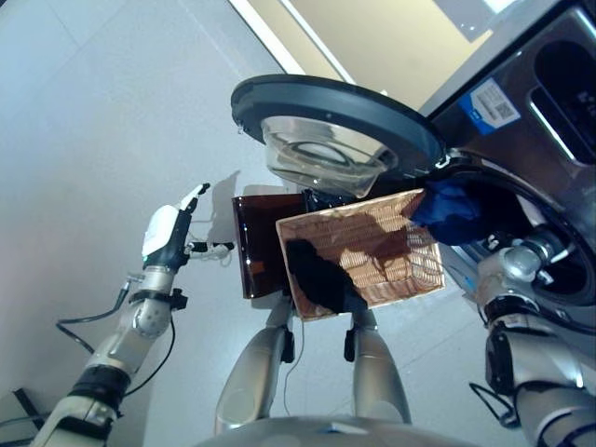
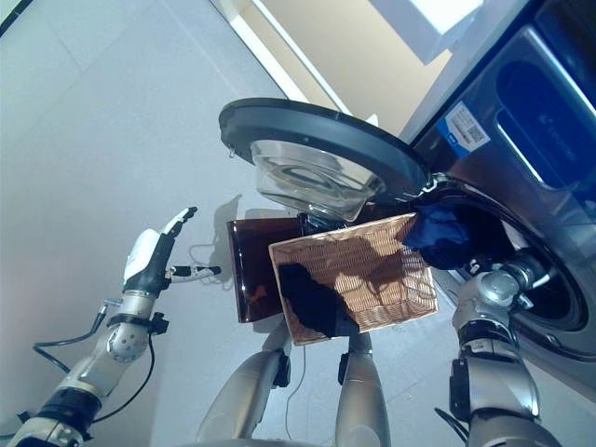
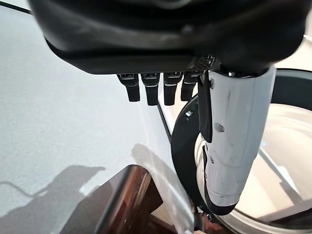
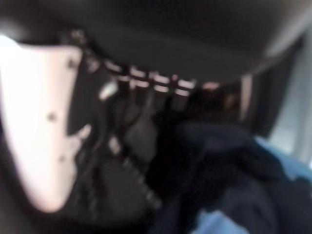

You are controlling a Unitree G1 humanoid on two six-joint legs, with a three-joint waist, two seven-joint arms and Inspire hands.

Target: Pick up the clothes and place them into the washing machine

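Eye views: wicker basket (image 1: 372, 256) holding a dark garment (image 1: 321, 277), blue clothes (image 1: 452, 212) at the washing machine (image 2: 549, 140) opening, best pushed fully inside; wrist views: left hand (image 3: 161, 90) fingers straight, right hand (image 4: 122, 126) fingers' state unclear.

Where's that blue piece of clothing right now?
In the eye views, the blue garment is on the robot's right, at the washing machine's open mouth, just past the wicker basket's far corner, below the open door.
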